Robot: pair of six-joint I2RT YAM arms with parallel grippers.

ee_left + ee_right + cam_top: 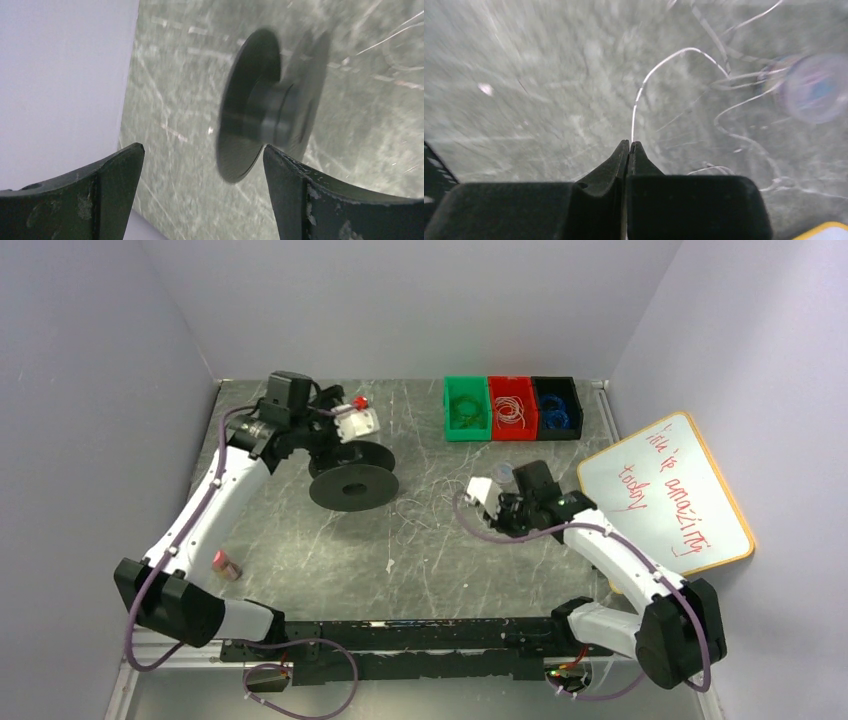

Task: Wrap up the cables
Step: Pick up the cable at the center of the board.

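Close to us our right tool is pinched tight on one end of the thin white cables that curl over the worktop, and farther back our left tool gapes wide, holding nothing, near the black spool.

A spool is seen resting on the left half of the worktop, with the left gripper just behind it. Loose cables are strewn at centre, and the right gripper is placed at their right. Bins are lined up at the rear right, with a whiteboard in front of them at the right edge.
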